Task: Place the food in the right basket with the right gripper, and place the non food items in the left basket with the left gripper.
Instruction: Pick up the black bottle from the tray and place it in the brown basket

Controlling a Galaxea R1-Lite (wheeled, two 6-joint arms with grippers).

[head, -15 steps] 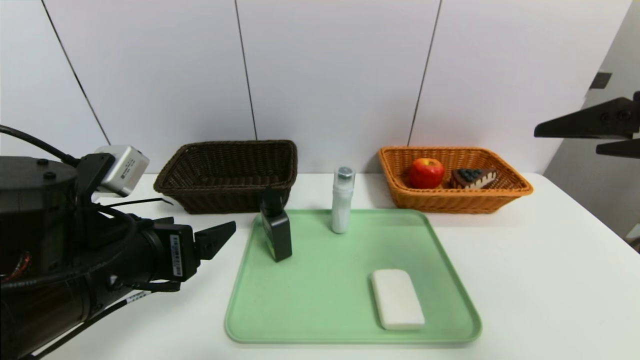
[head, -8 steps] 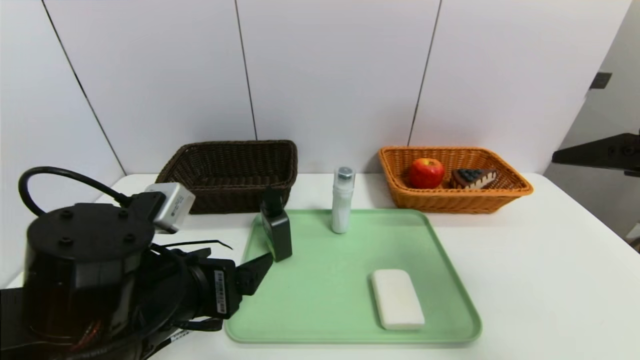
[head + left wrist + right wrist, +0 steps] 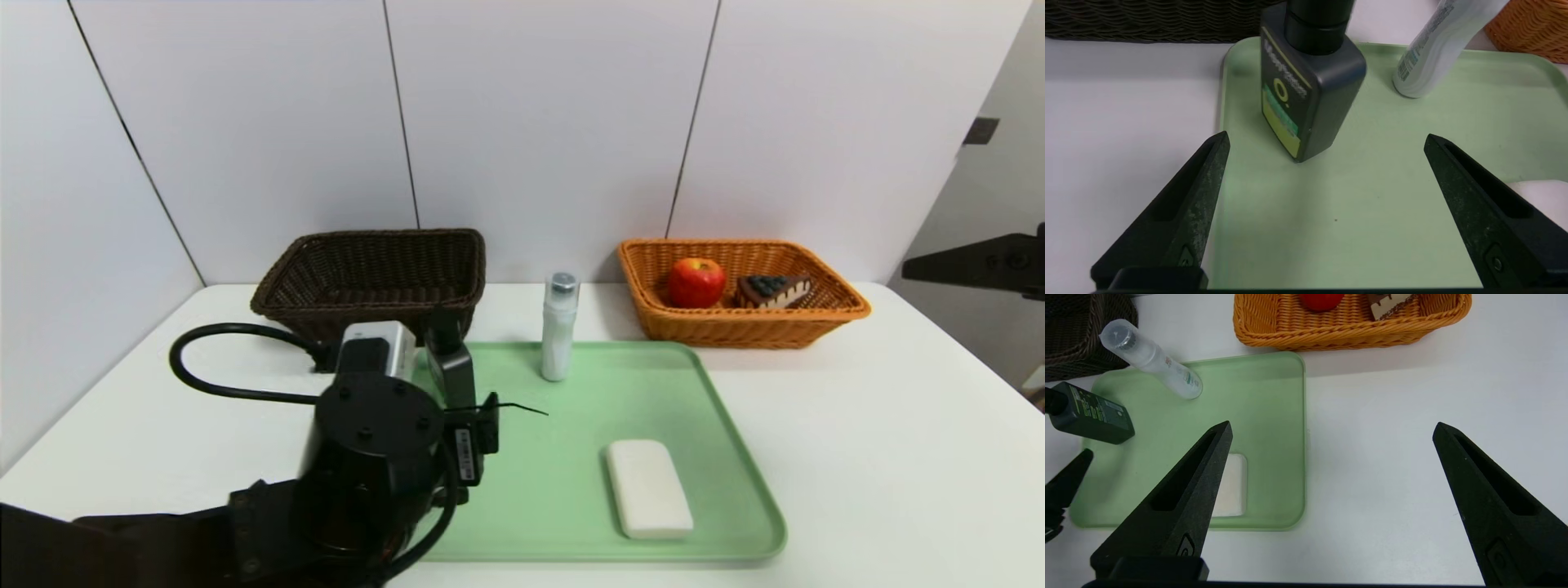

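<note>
Progress on the left side: I am swinging the left gripper [image 3: 1325, 141] in over the green tray [image 3: 718, 408], fingers wide apart, just before the dark bottle [image 3: 1306, 94] standing upright there; right gripper [image 3: 1331, 428] is waiting, fingers apart, up above the table's right side.

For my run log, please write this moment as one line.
left pincer: open, facing dark bottle | right pincer: open, parked right | brown basket: nothing visible inside

Head cam looks down; both wrist cams – sharing the tray [image 3: 571, 490] – sit close.
</note>
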